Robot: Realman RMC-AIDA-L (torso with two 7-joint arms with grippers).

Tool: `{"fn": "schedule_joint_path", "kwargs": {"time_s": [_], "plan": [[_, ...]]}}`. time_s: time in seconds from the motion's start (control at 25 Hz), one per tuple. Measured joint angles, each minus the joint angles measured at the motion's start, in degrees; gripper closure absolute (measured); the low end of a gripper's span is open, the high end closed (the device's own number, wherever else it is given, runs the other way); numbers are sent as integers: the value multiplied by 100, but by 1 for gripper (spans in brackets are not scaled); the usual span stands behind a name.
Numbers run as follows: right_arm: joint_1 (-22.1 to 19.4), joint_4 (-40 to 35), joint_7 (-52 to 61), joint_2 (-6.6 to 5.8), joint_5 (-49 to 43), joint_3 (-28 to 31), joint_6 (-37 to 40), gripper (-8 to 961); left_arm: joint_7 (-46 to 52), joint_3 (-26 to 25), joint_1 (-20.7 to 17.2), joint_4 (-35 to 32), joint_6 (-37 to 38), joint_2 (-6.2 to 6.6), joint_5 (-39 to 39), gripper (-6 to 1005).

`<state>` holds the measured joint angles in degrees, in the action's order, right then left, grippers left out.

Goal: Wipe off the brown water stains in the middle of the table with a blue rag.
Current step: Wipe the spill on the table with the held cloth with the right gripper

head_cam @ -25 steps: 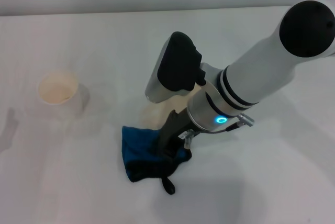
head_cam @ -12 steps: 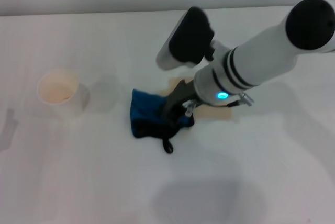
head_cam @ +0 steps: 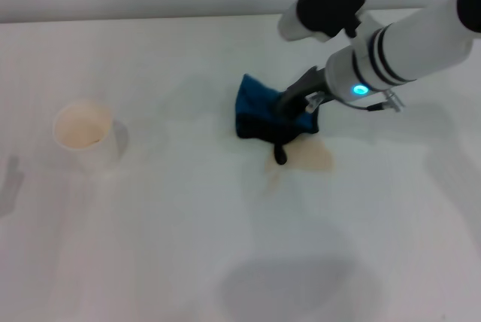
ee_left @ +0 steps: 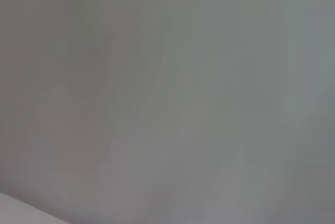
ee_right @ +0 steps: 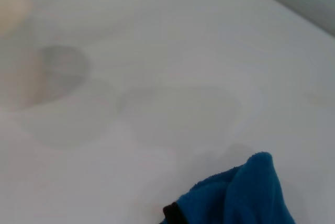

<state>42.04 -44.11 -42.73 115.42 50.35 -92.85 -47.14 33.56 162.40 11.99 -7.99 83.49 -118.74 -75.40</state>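
Cloth is behaving as soft and light: the blue rag [head_cam: 259, 115] is bunching under the right gripper [head_cam: 293, 105], pinched at its three o'clock edge, covering the brown water stains [head_cam: 304, 156] from eleven o'clock.

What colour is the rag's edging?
Black, on the blue rag; head view shows it best.

I count one blue rag [head_cam: 259, 115], one patch of brown water stains [head_cam: 308, 156], one paper cup [head_cam: 84, 135], and one counter [head_cam: 188, 247] under them all. I see one end effector [head_cam: 289, 107], the right arm's.
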Motion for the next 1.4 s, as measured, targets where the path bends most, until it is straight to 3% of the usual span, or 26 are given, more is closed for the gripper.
{"fn": "schedule_joint_path", "kwargs": {"time_s": [0.16, 0.32, 0.44, 0.64, 1.0, 1.2, 1.4], "plan": [[43, 208, 9, -5, -167, 373, 103, 907, 22, -12, -12, 0, 0, 0, 0, 123], [66, 312, 1, 12, -154, 375, 196, 907, 24, -13, -3, 0, 0, 0, -1, 123], [115, 392, 5, 68, -38, 60, 167, 907, 25, -13, 4, -1, 0, 0, -1, 123], [190, 335, -42, 65, 909, -681, -24, 908, 27, -16, 3, 0, 7, 0, -24, 123], [210, -101, -196, 70, 1251, -1067, -832, 910, 27, -15, 22, -1, 27, -9, -42, 123], [219, 187, -192, 16, 1196, -971, -336, 911, 28, -15, 23, -1, 29, -9, -47, 123], [244, 565, -261, -24, 622, 13, -194, 912, 28, -15, 23, -1, 66, -8, -54, 123]]}}
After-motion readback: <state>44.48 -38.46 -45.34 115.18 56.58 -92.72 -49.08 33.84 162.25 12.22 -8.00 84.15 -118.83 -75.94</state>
